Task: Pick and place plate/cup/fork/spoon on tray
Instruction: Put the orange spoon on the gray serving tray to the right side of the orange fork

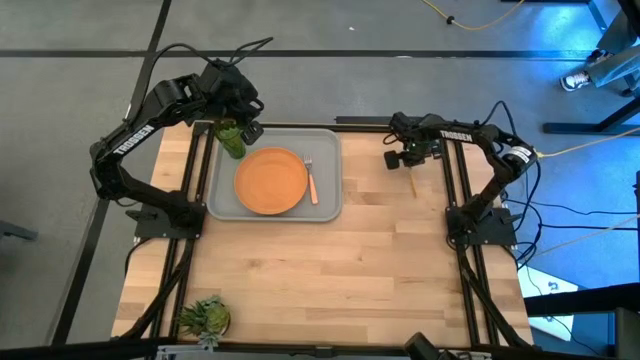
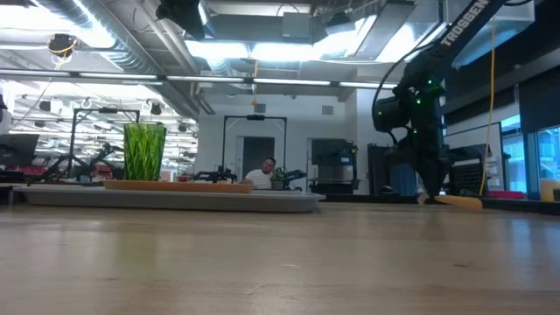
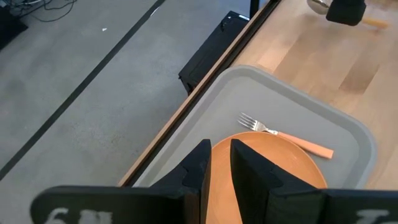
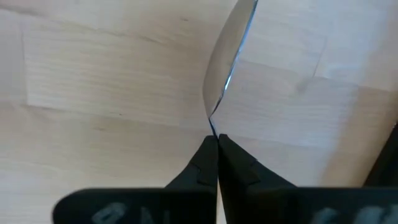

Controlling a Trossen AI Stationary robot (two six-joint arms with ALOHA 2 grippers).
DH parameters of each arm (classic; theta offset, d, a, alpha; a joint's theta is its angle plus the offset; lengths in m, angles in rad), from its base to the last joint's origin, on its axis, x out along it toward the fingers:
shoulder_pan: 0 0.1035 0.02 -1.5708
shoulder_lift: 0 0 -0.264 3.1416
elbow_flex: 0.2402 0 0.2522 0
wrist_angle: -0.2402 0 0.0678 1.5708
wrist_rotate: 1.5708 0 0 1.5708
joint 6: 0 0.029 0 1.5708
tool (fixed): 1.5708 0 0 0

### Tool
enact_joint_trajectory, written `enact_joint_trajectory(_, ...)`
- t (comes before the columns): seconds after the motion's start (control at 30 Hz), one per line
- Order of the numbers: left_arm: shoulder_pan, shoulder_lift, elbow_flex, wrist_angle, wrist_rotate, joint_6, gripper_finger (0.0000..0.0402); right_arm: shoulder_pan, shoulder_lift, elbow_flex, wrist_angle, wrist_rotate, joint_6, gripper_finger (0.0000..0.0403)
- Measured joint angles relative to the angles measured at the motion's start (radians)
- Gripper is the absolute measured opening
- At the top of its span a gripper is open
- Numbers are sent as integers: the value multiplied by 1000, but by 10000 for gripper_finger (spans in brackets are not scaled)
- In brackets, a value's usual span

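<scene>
The grey tray lies at the far left of the table. On it are the orange plate, the fork beside the plate, and the green ribbed cup, upright on its base in the tray's far left corner. My left gripper hovers above the tray near the cup, its fingers a narrow gap apart and empty. My right gripper points down at the table's far right and is shut on the spoon, whose tan handle sticks out toward the near edge. My right gripper pinches the spoon between its two fingertips at the narrow silver neck, where the bowl tapers. The fingers come from above, pointing down. The spoon is turned on its edge, and its handle's free end lies low at the tabletop.
A spiky green plant sits at the near left corner. Bare wood lies between the tray and the spoon and across the table's near half. The arms' black bases stand at the left and right edges.
</scene>
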Motion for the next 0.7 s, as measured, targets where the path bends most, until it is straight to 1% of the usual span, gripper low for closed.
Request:
enact_joint_trajectory(0.43, 0, 0, 0, 0, 0, 25, 53, 47, 0, 0, -5, -4, -1, 0)
enact_joint_trajectory(0.57, 0, 0, 0, 0, 0, 25, 53, 90, 0, 2, -7, -20, 22, 0)
enact_joint_trajectory(0.7, 0, 0, 0, -1, 0, 25, 53, 157, -1, 36, -9, -20, 43, 0)
